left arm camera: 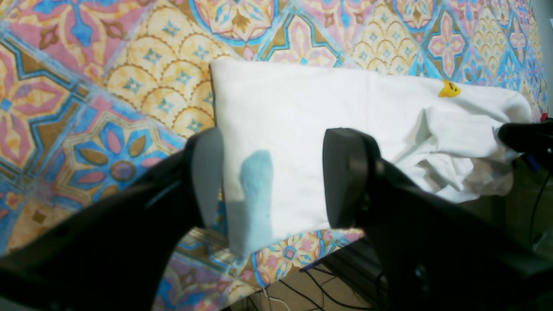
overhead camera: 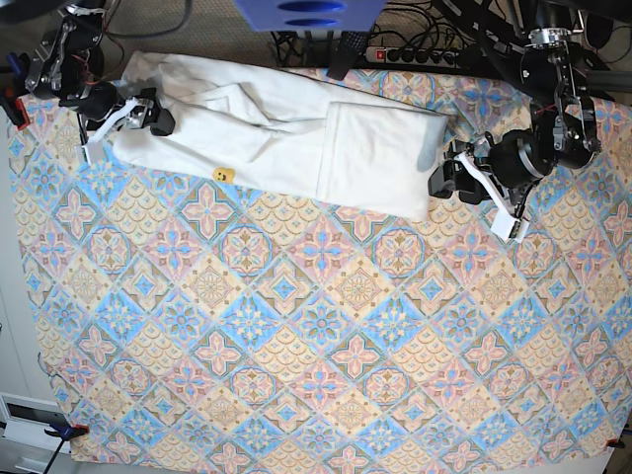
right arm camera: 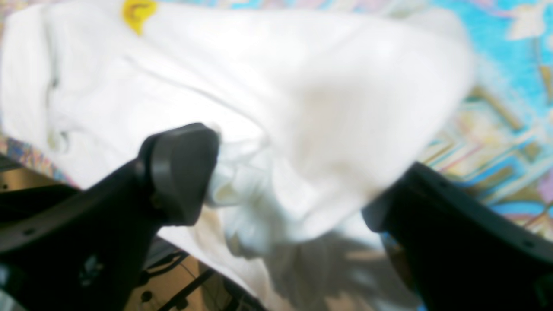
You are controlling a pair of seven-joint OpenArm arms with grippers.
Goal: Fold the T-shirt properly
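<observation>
Surface: a covering printed with tile-like patterns (overhead camera: 326, 346) in blue, pink, yellow and brown, spread under the whole scene.
Room: past the edge nearest the robot, a tan floor (left arm camera: 341, 294) shows below, crossed by black cables (left arm camera: 302, 294); a blue frame part (overhead camera: 311, 12) stands at the top middle of the base view.
T-shirt: the white T-shirt (overhead camera: 370, 158) lies lengthwise along the robot's side of the surface — a flat, squarish folded panel toward the left arm, a narrower, rumpled stretch toward the right arm.
Print: a small yellow patch (overhead camera: 224, 175) shows on the long edge facing away from the robot; a muted blue patch (left arm camera: 257, 181) shows on the flat panel.
Left fingers: the left gripper (left arm camera: 274, 177) stands part open over the outer end of the flat panel, with cloth visible between its fingertips. One finger overlaps the panel's outer edge in the wrist view, the other the panel itself; I cannot tell whether either touches.
Right fingers: the right gripper (right arm camera: 283, 177) is spread wide at the rumpled end, a raised, blurred hump of white cloth between its two fingers. Loose folds sit around the nearer-to-centre finger; whether the cloth touches the fingers is unclear.
Arms: both reach in from the robot's side, well apart, one at each end of the shirt.
</observation>
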